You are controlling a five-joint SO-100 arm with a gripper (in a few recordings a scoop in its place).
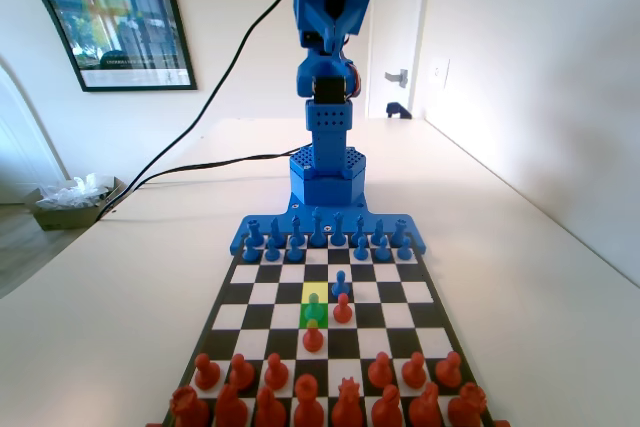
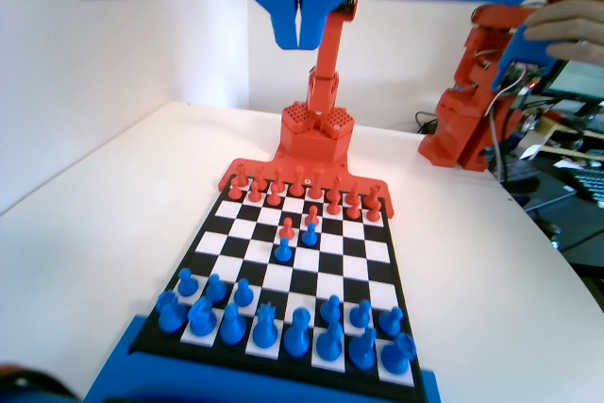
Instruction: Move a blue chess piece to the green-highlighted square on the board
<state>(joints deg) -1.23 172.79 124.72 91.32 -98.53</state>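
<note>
In the fixed view, red pieces fill the bottom of the frame at the near end of the board. Just above them, near frame centre, the blue chess piece stands on the green-highlighted square, a red pawn just below it and a yellow-green cell just above. Further up, the blue arm rises at the top centre. In the wrist view, the gripper hangs at the top edge, high over the board, jaws pressed together and empty.
</note>
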